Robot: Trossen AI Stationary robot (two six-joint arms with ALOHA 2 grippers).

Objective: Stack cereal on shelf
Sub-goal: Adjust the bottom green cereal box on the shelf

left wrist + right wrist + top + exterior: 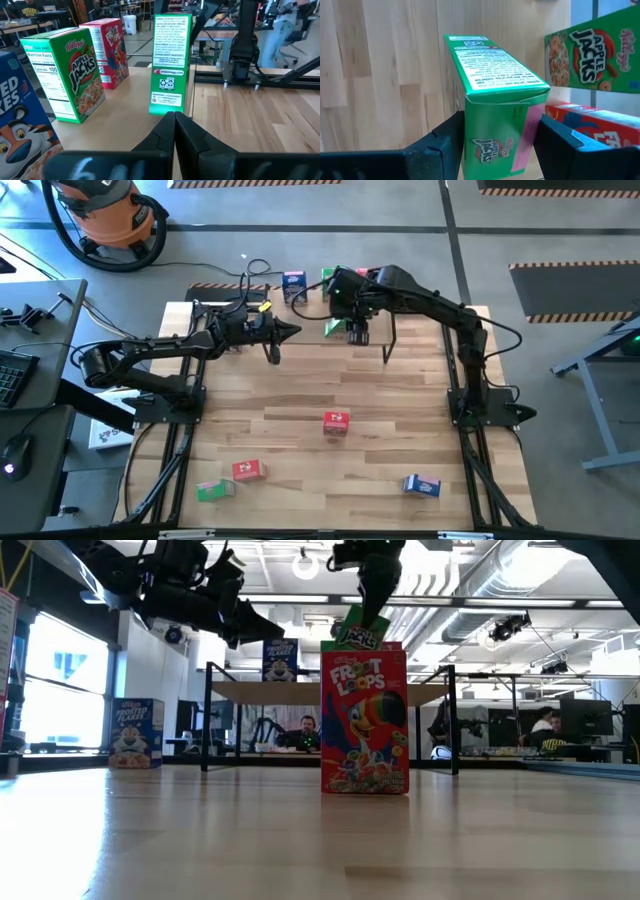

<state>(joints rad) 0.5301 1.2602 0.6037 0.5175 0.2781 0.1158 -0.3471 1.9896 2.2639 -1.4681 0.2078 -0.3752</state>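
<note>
The right gripper (357,332) is holding a green cereal box (495,107) upright at the shelf (400,320), its jaws spread part way and pressing on the box's two broad faces, as the right wrist view is showing. In the left wrist view the same green box (170,65) is standing on the pale shelf board, though I cannot tell whether its base is resting there fully or hanging just above it. On the shelf just beside it are another green box (67,75), a red box (107,50) and a blue box (20,125), all upright.

The left gripper (290,332) is waiting beside the shelf's left end with its jaws fully closed and holding nothing.

The step in hand looks to be the setting-down of this green box among the ones already placed. The next move probably calls for easing the box down flat, spreading the jaws wider and lifting clear without knocking its neighbours.

Well apart from the shelf, toward the table's (300,430) front, four boxes are lying loose: a red one (336,423) nearest the shelf, then a second red one (248,470), a green one (213,489) and a blue one (421,485). One more blue box (294,282) is standing just beyond the shelf's left end. The task seems about half done.
</note>
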